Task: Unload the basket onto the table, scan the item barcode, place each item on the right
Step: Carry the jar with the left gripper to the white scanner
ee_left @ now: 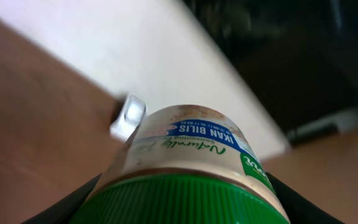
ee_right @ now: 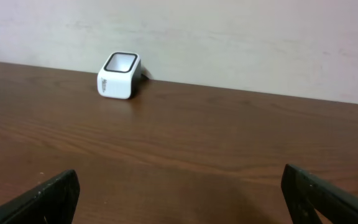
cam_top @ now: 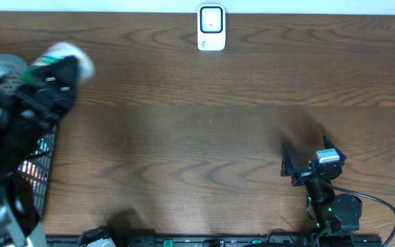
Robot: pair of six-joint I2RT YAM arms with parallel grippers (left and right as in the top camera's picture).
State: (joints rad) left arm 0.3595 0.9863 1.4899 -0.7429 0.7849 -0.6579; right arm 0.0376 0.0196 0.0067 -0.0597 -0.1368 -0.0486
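Left gripper (ee_left: 180, 210) is up at the far left of the table (cam_top: 184, 137), jaws clamped on an ikan bilis seasoning jar (ee_left: 185, 140) by its green lid (ee_left: 179, 198) end. The white barcode scanner (cam_top: 211, 27) sits past the jar at the far edge, with nothing between them. Right gripper (ee_right: 187, 198) is parked near right, wide open and empty. There's a plastic basket (cam_top: 45, 156) under the left arm.

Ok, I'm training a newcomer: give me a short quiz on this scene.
1. True or false: the right gripper holds the white box-shaped scanner.
2. The left gripper holds: A) a cream jar with a green ribbed lid B) a red can C) nothing.
3. Fill in, nearest or farthest: the scanner stands by the brown wooden table's edge ___ from the right gripper.
Key: 1 false; 2 A; 3 farthest.
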